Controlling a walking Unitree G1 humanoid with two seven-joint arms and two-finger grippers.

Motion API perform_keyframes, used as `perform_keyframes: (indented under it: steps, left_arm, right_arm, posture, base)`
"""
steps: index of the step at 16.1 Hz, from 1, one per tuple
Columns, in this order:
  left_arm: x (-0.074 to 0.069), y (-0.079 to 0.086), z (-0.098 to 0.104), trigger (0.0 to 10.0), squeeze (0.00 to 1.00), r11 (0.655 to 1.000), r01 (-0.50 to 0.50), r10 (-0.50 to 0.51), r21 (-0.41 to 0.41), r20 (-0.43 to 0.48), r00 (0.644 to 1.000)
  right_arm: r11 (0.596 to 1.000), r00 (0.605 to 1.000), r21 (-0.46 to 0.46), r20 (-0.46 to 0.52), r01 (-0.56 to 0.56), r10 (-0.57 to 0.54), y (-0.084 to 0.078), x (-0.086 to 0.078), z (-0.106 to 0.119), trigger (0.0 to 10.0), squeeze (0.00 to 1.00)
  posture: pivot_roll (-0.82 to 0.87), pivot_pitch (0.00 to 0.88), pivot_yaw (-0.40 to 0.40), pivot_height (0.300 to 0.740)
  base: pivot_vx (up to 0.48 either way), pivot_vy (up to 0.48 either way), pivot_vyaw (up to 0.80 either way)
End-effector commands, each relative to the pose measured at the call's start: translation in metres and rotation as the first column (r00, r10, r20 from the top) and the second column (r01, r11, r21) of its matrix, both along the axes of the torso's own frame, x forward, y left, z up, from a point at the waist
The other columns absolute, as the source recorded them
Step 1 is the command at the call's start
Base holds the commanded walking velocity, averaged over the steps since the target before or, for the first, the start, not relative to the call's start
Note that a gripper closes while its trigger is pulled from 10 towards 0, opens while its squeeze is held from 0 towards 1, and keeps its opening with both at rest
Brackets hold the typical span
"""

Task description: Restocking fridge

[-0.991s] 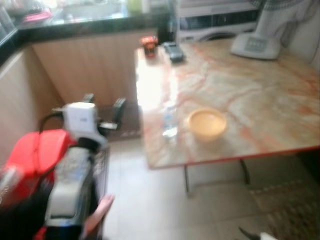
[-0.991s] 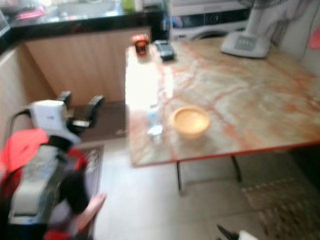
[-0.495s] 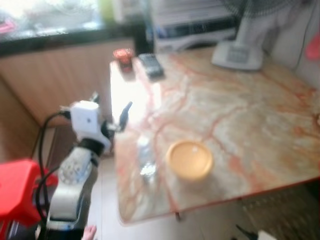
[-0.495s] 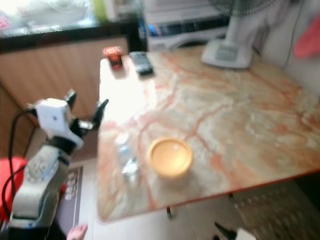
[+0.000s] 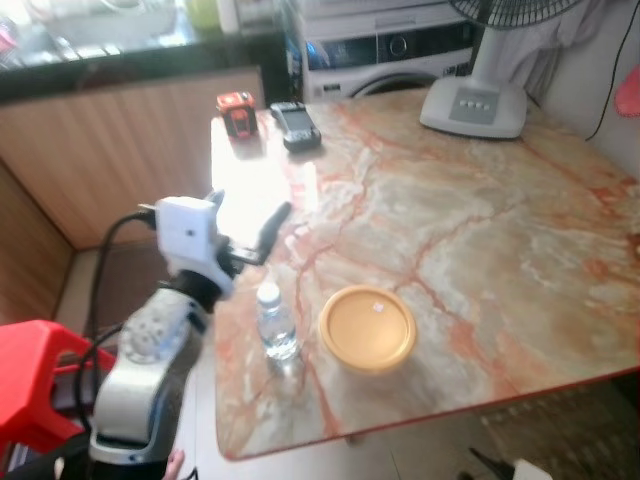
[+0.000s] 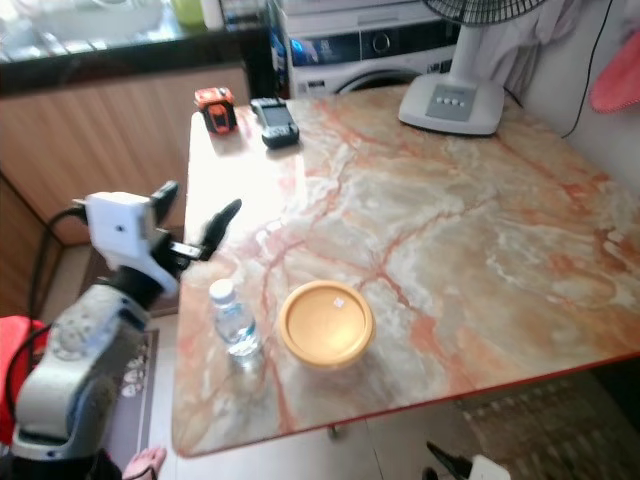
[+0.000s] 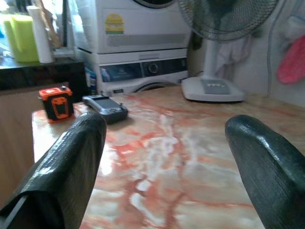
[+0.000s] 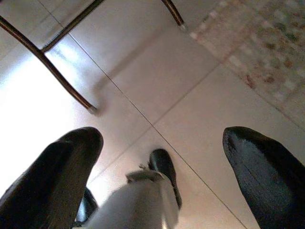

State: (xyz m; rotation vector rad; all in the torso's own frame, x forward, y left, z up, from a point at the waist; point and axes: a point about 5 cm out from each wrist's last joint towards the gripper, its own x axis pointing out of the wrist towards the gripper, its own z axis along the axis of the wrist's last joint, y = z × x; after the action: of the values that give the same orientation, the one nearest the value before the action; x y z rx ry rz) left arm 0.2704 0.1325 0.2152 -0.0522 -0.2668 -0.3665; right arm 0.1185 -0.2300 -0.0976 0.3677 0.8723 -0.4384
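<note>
A small clear water bottle with a white cap stands upright near the front left corner of the marble table. A round yellow bowl sits just to its right. My left gripper is raised at the table's left edge, a little beyond the bottle and apart from it, open and holding nothing. In the left wrist view its fingers point across the tabletop. My right gripper hangs low, open over the tiled floor beside the table legs.
At the table's far end lie an orange tape measure, a black handheld device and a fan base. A washing machine and a dark counter stand behind. A red stool is at my left.
The view has turned and closed in on the table. My left arm has moved from beside the stool to the table's left edge. Bottle and bowl stay put on the table.
</note>
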Motion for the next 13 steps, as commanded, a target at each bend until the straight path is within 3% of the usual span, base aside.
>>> perform_keyframes:
  steps: [1,4,5,6,7,8,10,11,13]
  left_arm:
    - [-0.001,-0.004,0.003,10.0,0.0,1.0,0.009,-0.009,-0.007,-0.024,1.0]
    - [-0.006,-0.019,0.012,10.0,0.0,0.99,0.1,-0.094,0.102,-0.062,0.994]
    - [-0.01,-0.024,0.025,10.0,0.0,0.976,0.182,-0.165,0.117,-0.139,0.976]
    - [-0.01,-0.017,0.044,10.0,0.0,0.97,0.188,-0.157,0.156,-0.189,0.969]
    - [0.0,-0.003,0.054,10.0,0.0,0.993,0.078,-0.054,0.092,-0.239,0.969]
    - [0.003,0.003,0.054,10.0,0.0,0.994,0.069,-0.042,0.089,-0.274,0.961]
    - [0.001,0.013,0.05,10.0,0.0,0.964,0.155,-0.071,0.218,-0.349,0.934]
    - [0.001,0.016,0.048,10.0,0.0,0.961,0.151,-0.059,0.232,-0.363,0.93]
    - [-0.004,0.016,0.033,10.0,0.0,0.929,0.263,-0.119,0.26,-0.465,0.877]
  right_arm:
    - [1.0,1.0,0.0,-0.02,0.011,-0.011,-0.002,-0.006,-0.002,10.0,0.0]
    - [1.0,1.0,0.0,-0.024,0.008,-0.008,-0.002,-0.007,-0.002,10.0,0.0]
    - [1.0,0.999,-0.005,-0.036,-0.021,0.021,-0.002,-0.007,-0.002,10.0,0.0]
    - [0.999,0.997,-0.011,-0.053,-0.048,0.047,-0.002,-0.009,-0.003,10.0,0.0]
    - [0.998,0.997,-0.012,-0.059,-0.055,0.055,-0.002,-0.009,-0.003,10.0,0.0]
    - [0.998,0.997,-0.012,-0.059,-0.058,0.057,-0.002,-0.009,-0.003,10.0,0.0]
    - [0.992,0.989,-0.024,-0.079,-0.126,0.124,-0.001,-0.008,-0.003,10.0,0.0]
    - [0.99,0.987,-0.025,-0.076,-0.142,0.14,-0.001,-0.007,-0.003,10.0,0.0]
    - [0.989,0.987,-0.024,-0.072,-0.145,0.143,0.0,-0.007,-0.003,10.0,0.0]
  posture:
    - [0.21,0.053,0.05,0.74]
    - [0.21,0.058,0.052,0.74]
    - [0.23,0.066,0.049,0.74]
    - [0.24,0.068,0.047,0.74]
    - [0.25,0.068,0.045,0.74]
    - [0.25,0.069,0.048,0.74]
    - [0.25,0.066,0.053,0.74]
    - [0.25,0.064,0.056,0.74]
    - [0.24,0.062,0.062,0.74]
  base:
    - [0.0,0.0,0.0]
    - [0.0,0.0,0.0]
    - [0.0,0.0,0.0]
    - [0.0,0.0,0.0]
    - [0.0,0.0,0.0]
    - [0.0,0.0,0.0]
    - [0.0,0.0,0.0]
    - [0.0,0.0,0.0]
    - [0.0,0.0,0.0]
